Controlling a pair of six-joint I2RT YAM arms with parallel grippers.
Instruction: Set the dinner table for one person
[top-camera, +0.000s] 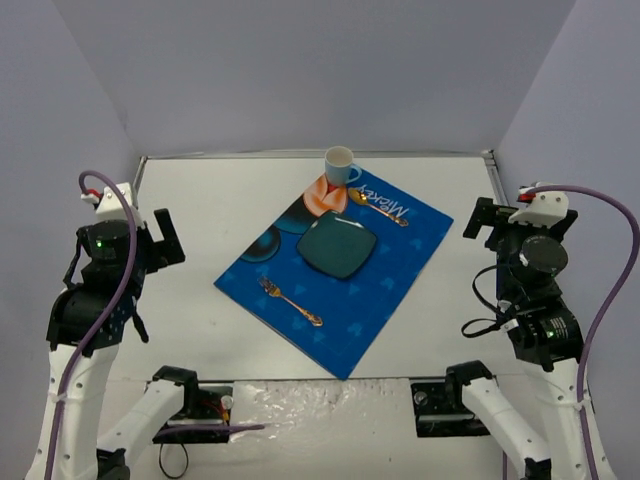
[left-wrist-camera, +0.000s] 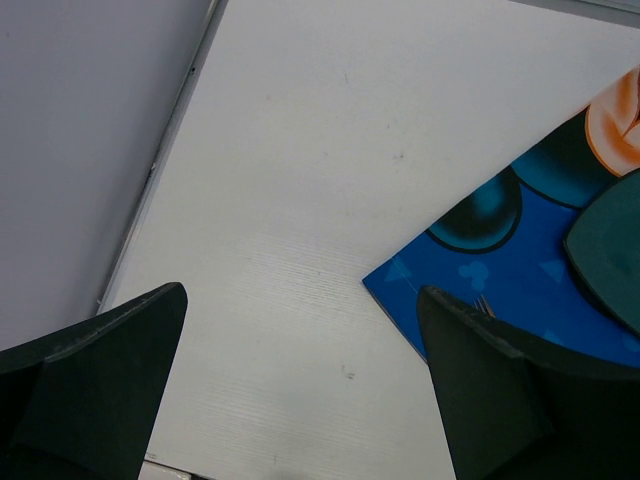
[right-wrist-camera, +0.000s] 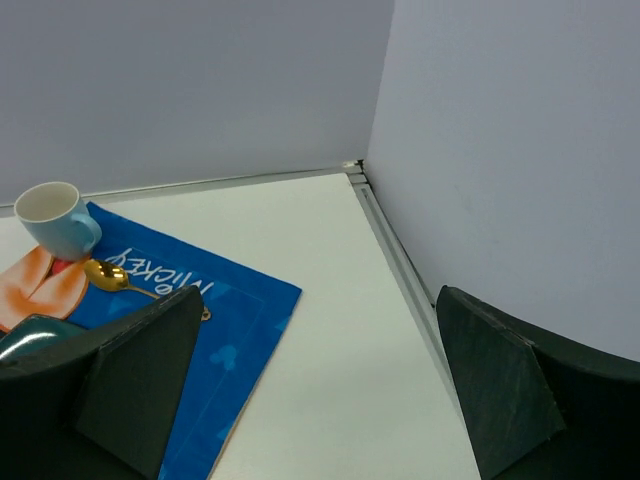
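Note:
The dinner table (top-camera: 200, 200) is a white top with a thin metal rim. On it lies a blue cartoon-print mat (top-camera: 390, 270) with a teal square plate (top-camera: 337, 247), a gold fork (top-camera: 290, 301) to its near left and a gold spoon (top-camera: 375, 205) at the far side. A pale blue cup (top-camera: 340, 163) stands at the mat's far corner beside an orange part of the print. My left gripper (top-camera: 165, 238) is open and empty, raised at the left. My right gripper (top-camera: 490, 222) is open and empty, raised at the right.
Grey walls close in the table on three sides. The left wrist view shows bare tabletop (left-wrist-camera: 300, 150) and the mat's left corner (left-wrist-camera: 520, 280). The right wrist view shows the cup (right-wrist-camera: 55, 217), the spoon (right-wrist-camera: 110, 277) and the table's far right corner (right-wrist-camera: 352, 168).

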